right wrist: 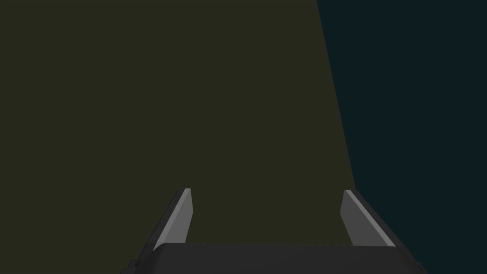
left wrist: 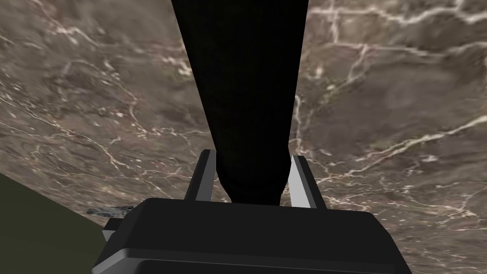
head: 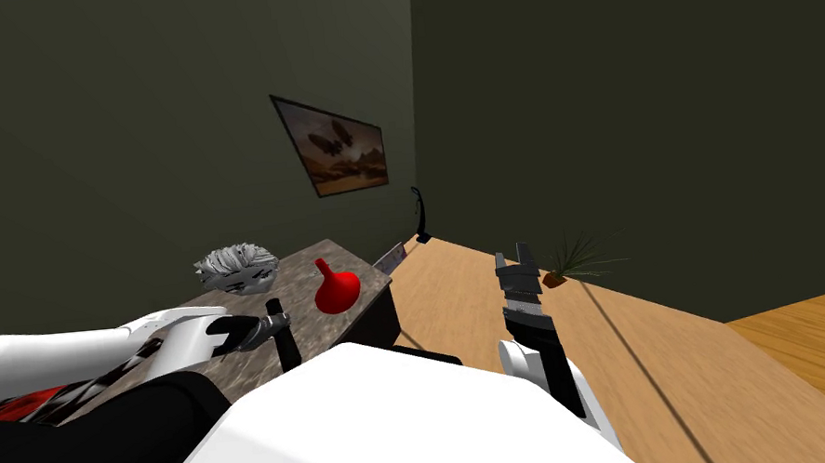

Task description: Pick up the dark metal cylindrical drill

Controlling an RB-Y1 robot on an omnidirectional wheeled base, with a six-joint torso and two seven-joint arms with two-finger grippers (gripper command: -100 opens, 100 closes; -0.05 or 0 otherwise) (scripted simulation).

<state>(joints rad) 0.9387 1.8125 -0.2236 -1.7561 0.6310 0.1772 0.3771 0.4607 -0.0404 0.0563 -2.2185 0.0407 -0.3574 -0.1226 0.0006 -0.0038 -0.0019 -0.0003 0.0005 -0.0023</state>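
The left arm reaches level across the table (head: 307, 259) from its left end, forearm white and wrist dark. The left gripper (left wrist: 252, 159) points sideways over the marbled top. Its fingers (left wrist: 300, 183) are clamped on both sides of the drill (left wrist: 242, 95), a plain black cylinder that stands upright at the table's near edge. The drill runs straight out from between the blades, deep in the grip against the gripper's body. In the left wrist view its far end is cut off by the frame. Whether its lower end touches the table I cannot tell. The right arm is raised well to the right of the table, and the right gripper (head: 513, 254) points up with its blades spread apart, holding nothing.
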